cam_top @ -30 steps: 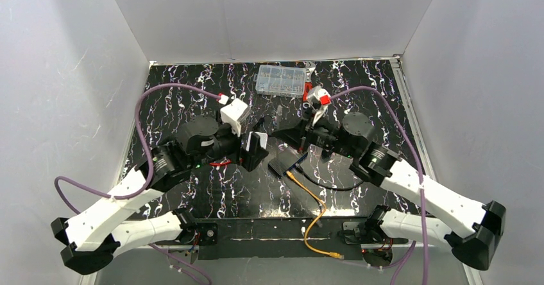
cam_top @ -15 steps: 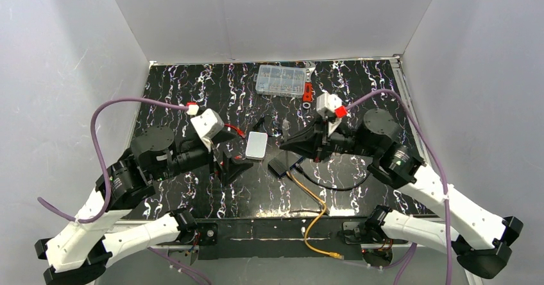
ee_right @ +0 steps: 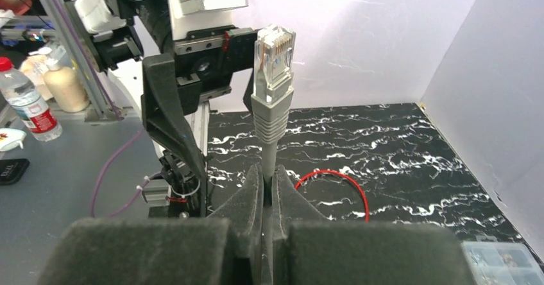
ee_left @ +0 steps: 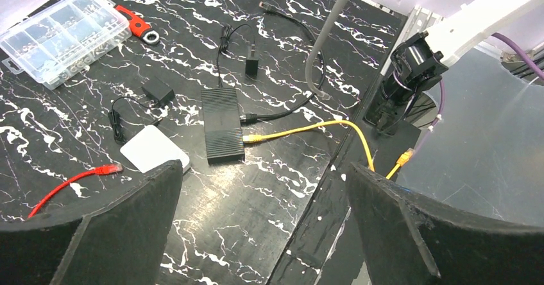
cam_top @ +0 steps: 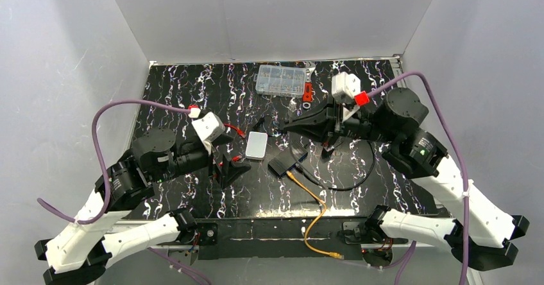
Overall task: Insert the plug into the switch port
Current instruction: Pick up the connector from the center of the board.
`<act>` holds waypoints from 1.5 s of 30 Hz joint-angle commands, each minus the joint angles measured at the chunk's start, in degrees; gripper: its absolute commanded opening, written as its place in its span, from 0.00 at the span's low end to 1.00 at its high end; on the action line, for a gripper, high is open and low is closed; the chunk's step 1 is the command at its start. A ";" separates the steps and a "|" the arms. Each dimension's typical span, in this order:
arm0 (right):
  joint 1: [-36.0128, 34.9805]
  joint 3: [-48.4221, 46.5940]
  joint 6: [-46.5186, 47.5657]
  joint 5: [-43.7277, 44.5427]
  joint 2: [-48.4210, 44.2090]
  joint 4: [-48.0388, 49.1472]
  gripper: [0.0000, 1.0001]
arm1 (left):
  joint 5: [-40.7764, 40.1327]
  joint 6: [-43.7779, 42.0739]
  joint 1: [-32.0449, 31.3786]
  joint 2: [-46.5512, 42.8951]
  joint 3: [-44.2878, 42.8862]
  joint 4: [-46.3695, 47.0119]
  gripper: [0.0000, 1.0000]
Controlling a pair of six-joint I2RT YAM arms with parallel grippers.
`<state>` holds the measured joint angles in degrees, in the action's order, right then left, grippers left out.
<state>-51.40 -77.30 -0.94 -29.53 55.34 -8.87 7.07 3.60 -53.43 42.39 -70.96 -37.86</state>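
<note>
Diffuse overhead light fills the white-walled enclosure (cam_top: 269,15) evenly, so the glossy black marbled table (cam_top: 192,86) carries only soft, short shadows beneath the arms (cam_top: 160,155) and a mild sheen. The top view is sharp throughout. In the wrist views the near foam-covered fingers of the left gripper (ee_left: 263,189) and right gripper (ee_right: 267,189) are dark and slightly blurred, whereas the plug (ee_right: 276,47) stands crisp against the bright, faintly lilac wall (ee_right: 385,34) behind it.

White panels (cam_top: 269,15) are walling in a black marbled table (cam_top: 186,86) while aluminium framing (ee_right: 68,41) is standing beyond, suggesting a robotics lab.
</note>
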 commanded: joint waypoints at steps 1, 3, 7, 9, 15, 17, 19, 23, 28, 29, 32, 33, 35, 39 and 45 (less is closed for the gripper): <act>0.35 -7.04 5.50 2.42 1.99 -15.73 0.01 | 1.57 -0.89 -0.21 -0.62 0.18 0.11 0.98; 0.39 -6.42 5.70 1.55 1.98 -18.96 0.01 | 3.53 -1.52 -0.19 -0.76 0.39 0.68 0.98; 0.88 -4.11 7.37 -0.04 1.66 -27.91 0.01 | 9.21 -2.85 -0.19 -0.43 0.45 0.89 0.98; 1.07 -2.14 7.56 -1.12 1.47 -31.15 0.01 | 12.13 -3.25 -0.18 -0.18 0.50 0.83 0.98; 1.12 2.81 9.33 -10.67 2.24 -38.07 0.01 | 18.68 -3.37 -0.18 1.01 0.72 0.91 0.98; 1.12 4.34 10.31 -14.76 2.49 -39.14 0.01 | 21.51 -3.39 -0.21 1.44 0.97 0.91 0.98; 1.11 5.61 11.74 -19.31 2.80 -40.17 0.01 | 24.27 -3.79 -0.18 1.86 1.39 0.95 0.98; 1.12 6.47 13.34 -27.19 4.36 -41.23 0.01 | 29.31 -4.44 -0.18 2.97 2.43 1.83 0.98; 1.03 7.24 14.37 -35.49 7.01 -40.84 0.01 | 36.21 -2.05 -0.18 2.93 5.06 5.75 0.98; 1.01 7.44 14.68 -36.98 7.66 -40.77 0.01 | 37.44 -1.51 -0.20 2.70 5.71 6.93 0.98; 1.01 7.78 15.63 -40.05 10.00 -40.82 0.01 | 41.45 0.35 -0.19 2.38 7.12 10.46 0.98; 0.97 7.80 15.99 -40.56 10.82 -41.05 0.01 | 42.43 0.92 -0.18 2.44 7.30 11.29 0.98; 0.87 7.89 16.82 -41.87 12.26 -41.15 0.01 | 43.44 1.87 -0.18 2.65 7.51 12.47 0.98; 0.02 8.04 17.55 -43.52 14.43 -40.08 0.01 | 43.55 3.74 -0.18 3.64 7.88 14.35 0.98; -0.99 7.08 17.86 -44.41 16.13 -39.18 0.01 | 41.78 4.58 -0.20 5.71 7.84 14.81 0.97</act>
<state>-51.65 -69.43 15.64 -70.53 71.25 -49.43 48.47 7.01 -53.43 46.96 -63.35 -24.68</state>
